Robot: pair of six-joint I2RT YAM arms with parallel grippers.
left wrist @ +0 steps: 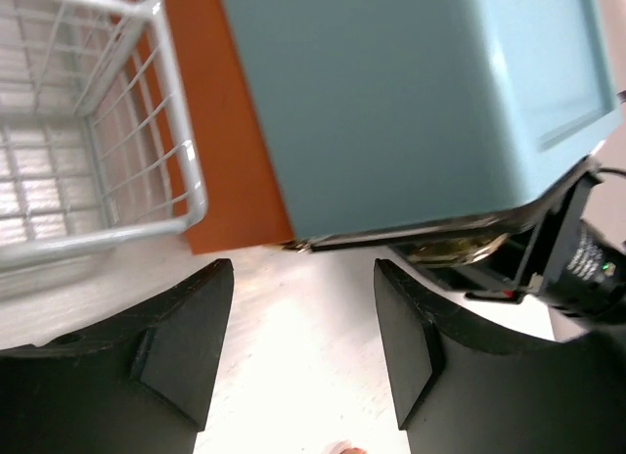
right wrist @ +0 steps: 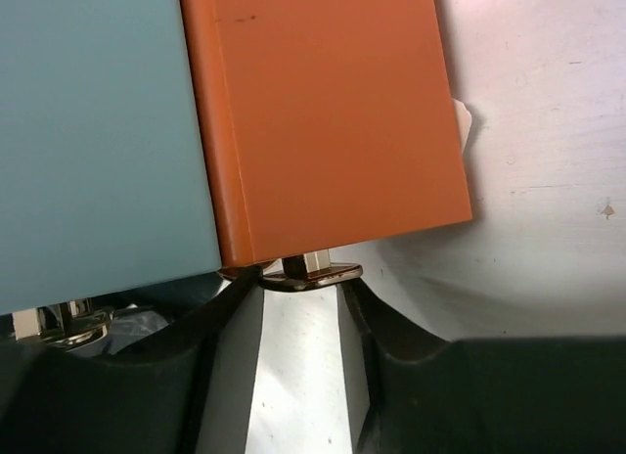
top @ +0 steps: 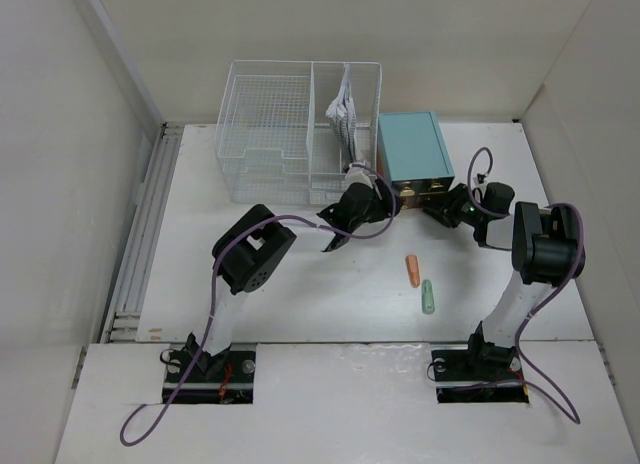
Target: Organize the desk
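The white desk (top: pixel 300 294) holds a teal drawer box (top: pixel 410 149) at the back middle. My right gripper (top: pixel 430 206) is at the box's front. In the right wrist view its fingertips (right wrist: pixel 245 288) close from both sides on the brass handle (right wrist: pixel 311 271) of the orange drawer (right wrist: pixel 323 112). My left gripper (top: pixel 391 204) is open and empty, low over the desk just left of the box's front. In the left wrist view its fingers (left wrist: pixel 186 346) frame bare desk (left wrist: pixel 293 356), with the teal box (left wrist: pixel 411 92) and an orange side (left wrist: pixel 230 151) ahead.
A white wire-mesh basket (top: pixel 275 134) stands at the back left and holds a grey-and-white striped cloth; it also shows in the left wrist view (left wrist: pixel 88 112). An orange pen (top: pixel 412 271) and a green pen (top: pixel 428 297) lie on the desk mid-right. A grooved rail (top: pixel 140 244) runs along the left edge.
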